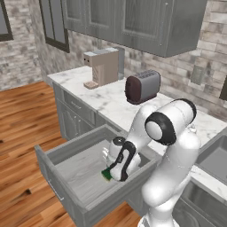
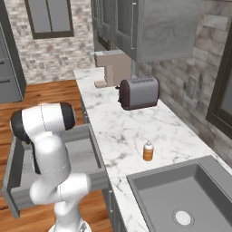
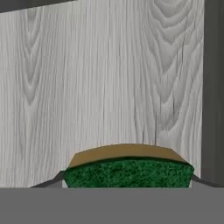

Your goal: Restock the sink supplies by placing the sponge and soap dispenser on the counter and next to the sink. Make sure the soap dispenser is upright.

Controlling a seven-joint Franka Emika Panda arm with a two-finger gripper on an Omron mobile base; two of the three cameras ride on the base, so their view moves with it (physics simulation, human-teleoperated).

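Note:
The sponge (image 1: 106,174) (image 3: 129,173), green with a yellow-brown layer, is held in my gripper over the pale bottom of the open drawer (image 1: 75,173). My gripper (image 1: 111,175) (image 3: 127,183) reaches down into the drawer and is closed on the sponge, one dark fingertip (image 3: 52,183) at each end of it. The orange soap dispenser (image 2: 148,151) with its white pump stands upright on the marble counter (image 2: 122,131), a little left of the sink (image 2: 149,181). A corner of the sink (image 1: 213,155) also appears at the right of the left base view.
A dark toaster (image 1: 142,86) (image 2: 139,92) and a beige coffee machine (image 1: 103,66) (image 2: 113,67) stand further back on the counter. The drawer's grey walls (image 2: 97,154) (image 3: 212,87) close in around the hand. Wall cabinets hang above the counter.

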